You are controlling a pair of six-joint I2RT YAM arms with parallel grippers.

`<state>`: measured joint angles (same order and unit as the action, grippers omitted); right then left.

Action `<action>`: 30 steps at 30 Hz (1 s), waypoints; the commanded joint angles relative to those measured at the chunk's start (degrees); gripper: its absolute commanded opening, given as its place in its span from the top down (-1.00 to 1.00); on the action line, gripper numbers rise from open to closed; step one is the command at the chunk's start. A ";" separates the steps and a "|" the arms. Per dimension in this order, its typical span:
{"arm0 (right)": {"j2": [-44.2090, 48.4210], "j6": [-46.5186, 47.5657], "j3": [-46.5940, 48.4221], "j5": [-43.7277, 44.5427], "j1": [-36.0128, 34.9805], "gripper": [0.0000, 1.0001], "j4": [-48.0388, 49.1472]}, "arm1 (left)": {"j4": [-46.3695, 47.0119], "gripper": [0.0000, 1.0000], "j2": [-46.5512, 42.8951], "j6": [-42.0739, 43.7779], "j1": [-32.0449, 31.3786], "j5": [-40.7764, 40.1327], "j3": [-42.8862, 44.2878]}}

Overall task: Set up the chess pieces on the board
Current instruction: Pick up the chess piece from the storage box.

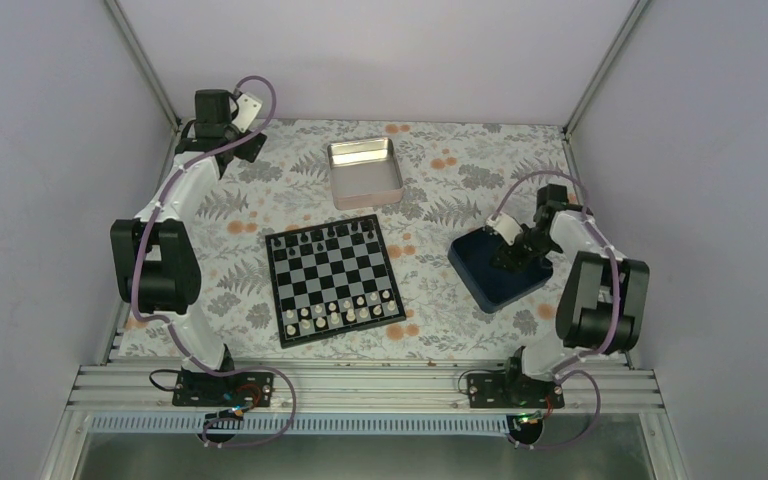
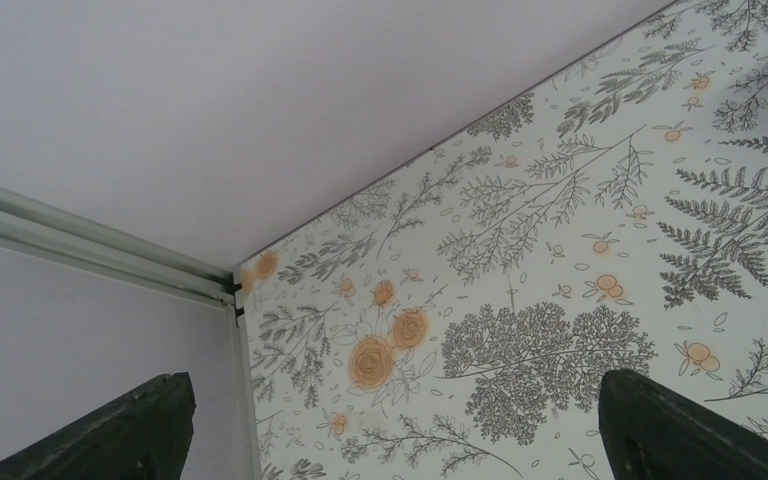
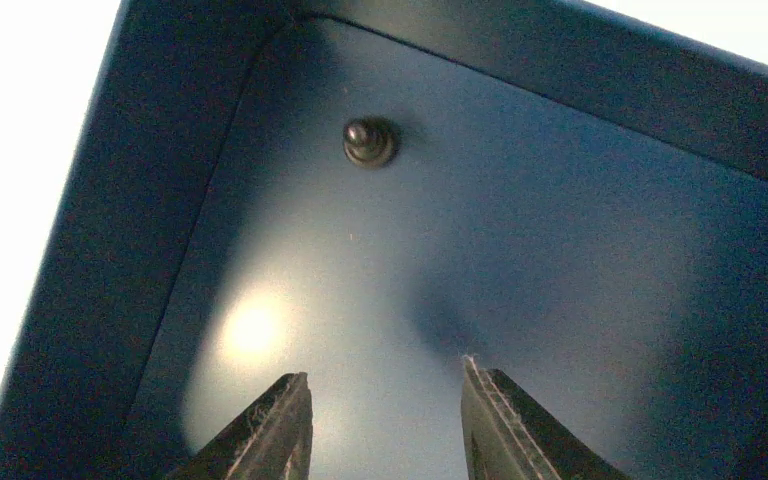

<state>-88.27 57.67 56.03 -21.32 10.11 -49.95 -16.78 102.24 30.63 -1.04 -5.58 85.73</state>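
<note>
The desk [image 1: 260,200] is white with grey leaves and orange flowers. The board [image 1: 332,275] has black and silver-grey checks. The chess pieces [image 1: 332,233] along its top are black, the chessmen [image 1: 340,315] along its bottom cream-white. The box [image 1: 480,270] at right is dark blue. The tin [image 1: 364,172] is shiny silver.

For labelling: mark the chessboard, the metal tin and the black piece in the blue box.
chessboard [image 1: 333,280], top view, middle squares.
metal tin [image 1: 364,172], top view, bare floor.
black chess piece [image 3: 369,142], right wrist view, top.

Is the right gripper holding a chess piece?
No; the right gripper is open and empty, with a black piece beyond it in the blue box.
</note>
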 commanded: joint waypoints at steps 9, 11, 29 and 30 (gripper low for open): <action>-10.63 1.74 3.03 -8.22 -7.32 0.23 8.44 | 2.41 -1.00 -2.91 -0.40 -0.45 -0.79 -1.06; -11.25 1.34 3.61 -8.38 -8.04 0.23 8.77 | 2.21 -1.00 -3.26 -0.47 -0.46 -0.70 -1.03; -14.76 -0.22 4.79 -6.59 -10.16 0.55 9.32 | 1.95 -1.00 -3.46 -0.06 -0.51 -0.22 -1.26; -14.68 -0.36 4.79 -6.40 -10.19 0.59 9.42 | 1.96 -1.00 -3.46 -0.02 -0.48 -0.23 -1.28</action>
<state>-102.67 58.02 59.96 -27.51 0.38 -40.95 -15.46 100.12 30.65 -1.32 -5.82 84.88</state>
